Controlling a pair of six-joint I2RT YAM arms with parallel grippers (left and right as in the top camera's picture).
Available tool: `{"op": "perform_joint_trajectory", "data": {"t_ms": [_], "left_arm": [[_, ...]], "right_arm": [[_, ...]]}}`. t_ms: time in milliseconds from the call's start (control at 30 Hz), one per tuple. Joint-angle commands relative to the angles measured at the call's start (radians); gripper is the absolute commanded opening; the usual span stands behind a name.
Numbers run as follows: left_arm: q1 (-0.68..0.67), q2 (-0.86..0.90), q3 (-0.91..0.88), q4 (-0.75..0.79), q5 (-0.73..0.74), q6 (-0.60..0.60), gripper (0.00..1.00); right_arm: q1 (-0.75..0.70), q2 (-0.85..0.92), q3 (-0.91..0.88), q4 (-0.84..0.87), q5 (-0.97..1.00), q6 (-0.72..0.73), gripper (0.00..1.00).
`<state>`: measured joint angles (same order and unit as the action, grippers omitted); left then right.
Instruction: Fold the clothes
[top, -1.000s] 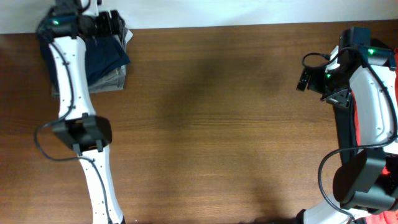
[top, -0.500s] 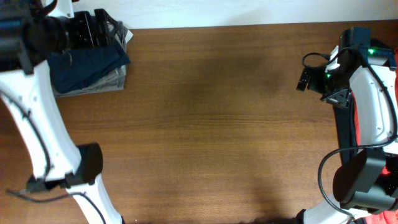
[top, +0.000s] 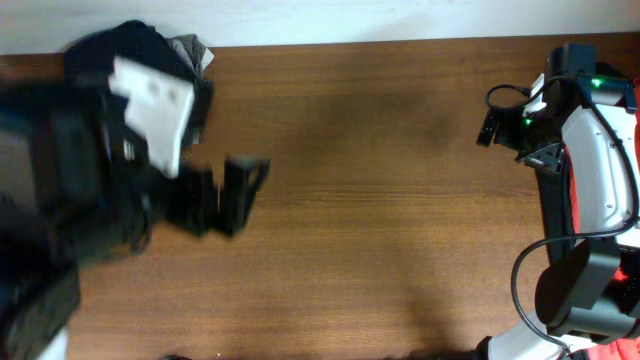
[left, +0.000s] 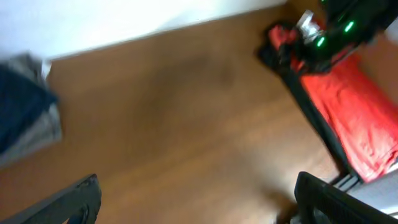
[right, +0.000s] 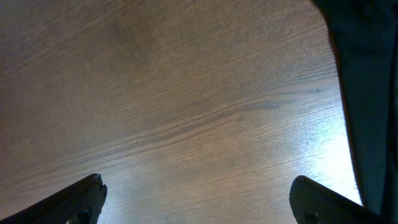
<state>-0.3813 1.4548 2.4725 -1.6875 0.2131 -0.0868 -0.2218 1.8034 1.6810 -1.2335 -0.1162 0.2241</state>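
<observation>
A folded stack lies at the table's far left corner, with a dark navy garment (left: 17, 107) on top of a grey one (left: 38, 134). In the overhead view my blurred left arm hides most of it, and only the navy top edge and a grey corner (top: 192, 47) show. A red garment (left: 356, 106) lies at the right edge beside my right arm, with black fabric (left: 281, 53) next to it. The red garment also shows in the overhead view (top: 576, 200). My left gripper (top: 222, 195) (left: 199, 202) is open and empty, high above bare wood. My right gripper (top: 487, 126) (right: 199, 199) is open and empty over bare table, with dark fabric (right: 367, 81) at its right.
The brown wooden table (top: 380, 220) runs between the two arms. A white wall strip (top: 400, 20) borders the far edge. The right arm's base (top: 580, 290) stands at the near right.
My left arm has swung off the stack, up toward the camera and toward the table's middle, and is motion-blurred. The stack stays at the corner. The right arm has not moved.
</observation>
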Motion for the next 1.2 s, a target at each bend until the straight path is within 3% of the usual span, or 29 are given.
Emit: {"op": "perform_joint_trajectory", "data": {"t_ms": [0,233,433,900,1167], "left_arm": [[-0.071,-0.134,-0.234,0.003,-0.165,-0.111,0.99],[-0.097,-0.368,-0.631,0.097,-0.172,-0.190,0.99],[-0.097,-0.462,-0.821,0.114,-0.176,-0.265,0.99],[-0.097,-0.462,-0.856,0.000,-0.215,-0.264,0.99],[-0.005,-0.465,-0.867,0.138,-0.232,-0.235,0.99]], "right_arm": [[-0.003,-0.005,0.006,-0.001,0.013,-0.007,0.99],[-0.003,-0.005,0.006,-0.001,0.013,-0.007,0.99],[-0.003,-0.005,0.006,-0.001,0.013,-0.007,0.99],[-0.003,-0.005,0.006,-0.001,0.013,-0.007,0.99],[-0.003,-0.005,0.006,-0.001,0.013,-0.007,0.99]]}}
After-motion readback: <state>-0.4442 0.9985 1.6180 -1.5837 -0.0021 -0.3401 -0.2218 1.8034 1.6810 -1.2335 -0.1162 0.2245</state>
